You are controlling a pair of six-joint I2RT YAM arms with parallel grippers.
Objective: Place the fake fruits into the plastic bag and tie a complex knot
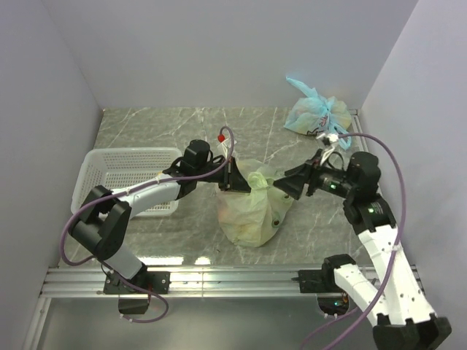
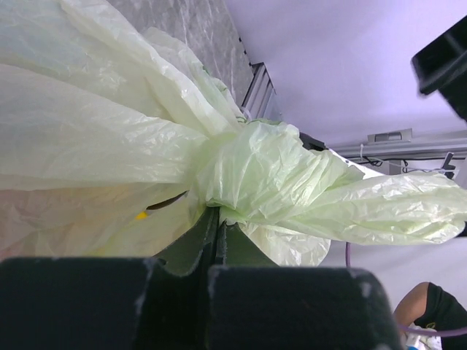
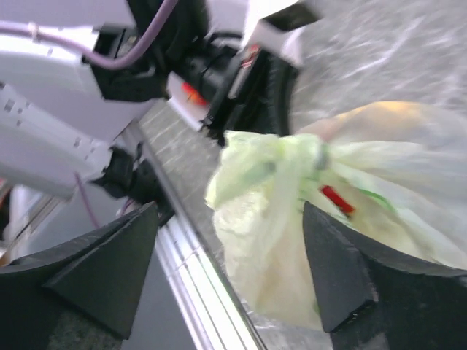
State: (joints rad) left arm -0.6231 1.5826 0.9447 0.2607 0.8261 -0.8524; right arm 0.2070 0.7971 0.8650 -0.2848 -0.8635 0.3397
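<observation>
The plastic bag point(image 1: 252, 211) sits bulging on the marble table between both arms, pale yellow-green and crinkly. Its knot point(image 1: 261, 178) bunches at the top, with twisted ends spreading out point(image 2: 252, 164). My left gripper point(image 1: 242, 181) is shut on the bag's plastic just under the knot point(image 2: 216, 213). My right gripper point(image 1: 280, 185) stands open on the knot's other side, its fingers point(image 3: 117, 262) wide on either side of the bag's top point(image 3: 270, 219) without touching it. The fake fruits are mostly hidden inside; a yellow bit point(image 2: 141, 215) and a red bit point(image 3: 338, 199) show through.
A white slatted basket point(image 1: 124, 179) lies left of the bag under my left arm. A tied light blue bag point(image 1: 317, 113) rests at the back right corner. The metal rail point(image 1: 233, 277) runs along the near edge. Walls close in on three sides.
</observation>
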